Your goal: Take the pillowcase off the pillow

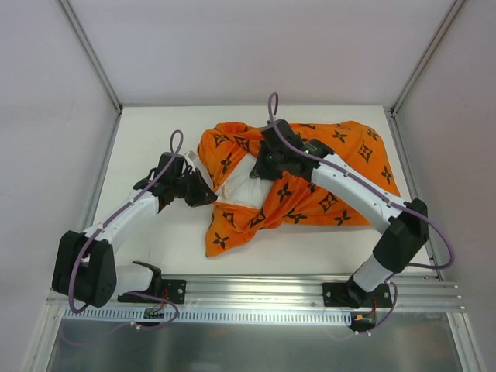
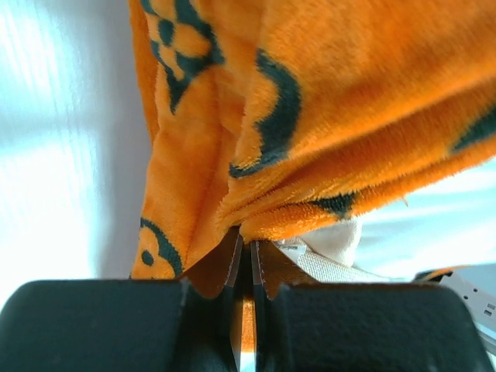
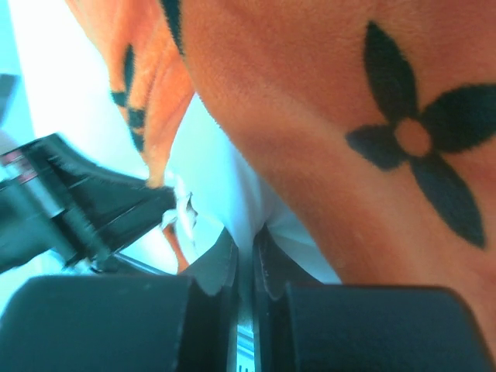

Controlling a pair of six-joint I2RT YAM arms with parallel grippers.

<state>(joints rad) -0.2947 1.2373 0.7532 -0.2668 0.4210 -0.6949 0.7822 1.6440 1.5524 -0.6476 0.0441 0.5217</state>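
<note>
The orange pillowcase [image 1: 349, 147] with black motifs lies crumpled at the table's middle and right. The white pillow [image 1: 236, 188] shows through its open left end. My left gripper [image 1: 208, 194] is at that opening, shut on the pillowcase's orange edge [image 2: 349, 101]; the white pillow with its tag [image 2: 333, 242] shows just right of the jaws. My right gripper [image 1: 260, 169] reaches over the pillowcase from the right and is shut on a fold of the white pillow [image 3: 284, 232], with orange fabric [image 3: 310, 116] draped above it. The left gripper's black fingers [image 3: 77, 209] show at the left of the right wrist view.
The white table [image 1: 155, 139] has raised metal edges on the left and right and white walls behind. An aluminium rail [image 1: 256, 291] carrying both arm bases runs along the near edge. The right arm [image 1: 364, 194] lies across the pillowcase.
</note>
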